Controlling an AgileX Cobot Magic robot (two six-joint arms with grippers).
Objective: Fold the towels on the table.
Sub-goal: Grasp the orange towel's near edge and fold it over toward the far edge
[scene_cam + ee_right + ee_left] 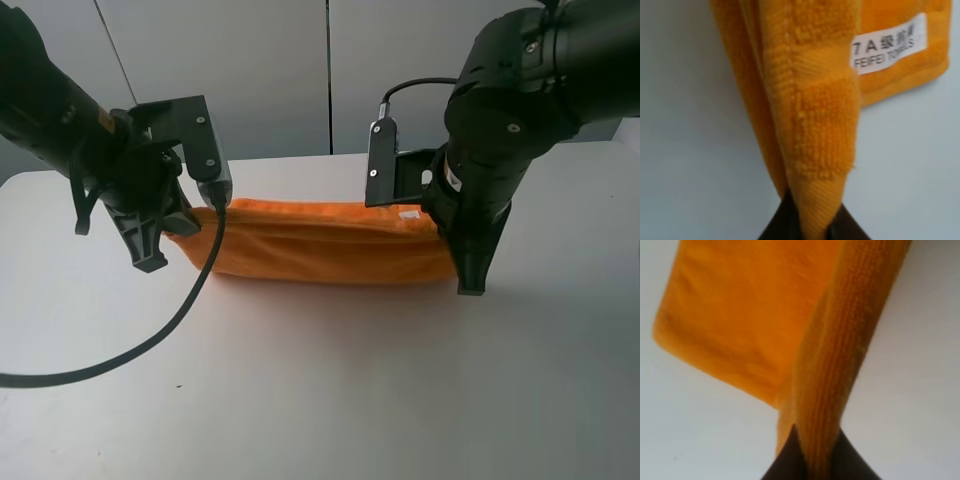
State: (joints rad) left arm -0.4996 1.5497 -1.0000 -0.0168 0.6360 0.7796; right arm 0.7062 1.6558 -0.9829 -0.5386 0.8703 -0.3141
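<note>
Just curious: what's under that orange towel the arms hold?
Only the plain white tabletop shows around the bright orange terry-cloth towel; the patch directly beneath is covered.

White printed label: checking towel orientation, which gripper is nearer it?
Right. The right gripper pinches a corner of the orange terry-cloth towel beside the white printed label; the left gripper holds the opposite end.

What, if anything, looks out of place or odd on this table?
A black cable from the left arm loops low over the table and crosses in front of the left end of the orange towel. It looks odd because it could snag the cloth during folding. The towel itself looks undamaged.
</note>
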